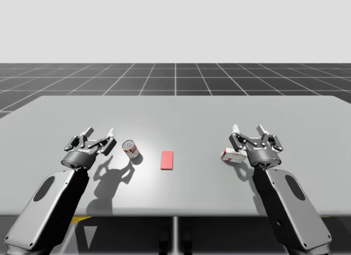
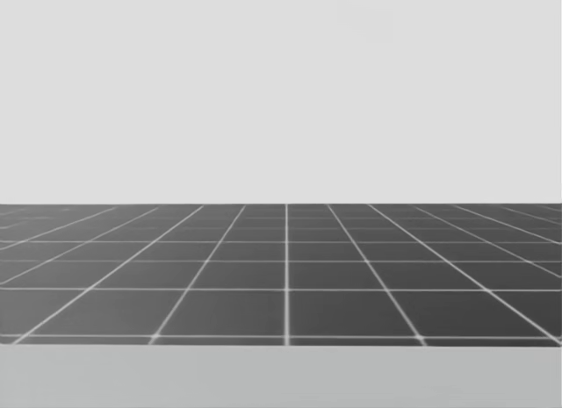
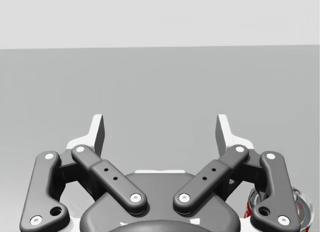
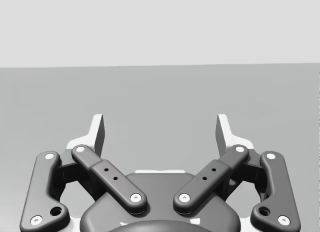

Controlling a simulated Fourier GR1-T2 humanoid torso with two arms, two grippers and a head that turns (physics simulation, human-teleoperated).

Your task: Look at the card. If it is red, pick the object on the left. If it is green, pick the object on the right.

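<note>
The red card (image 1: 166,159) lies flat at the middle of the worktop (image 1: 181,109). Left of it sits a can (image 1: 130,149), just beside my left end effector (image 1: 100,132), whose fingers are spread wide and hold nothing. Right of the card, a white-and-red box (image 1: 232,155) lies just beside my right end effector (image 1: 247,129), which is likewise wide open and empty.

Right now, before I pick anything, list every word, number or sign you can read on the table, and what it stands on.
No text is legible.
On the red-and-white can: label print, too small to read.
On the white-and-red box: print, too small to read.
On the red card: plain face, no marking shows.
</note>
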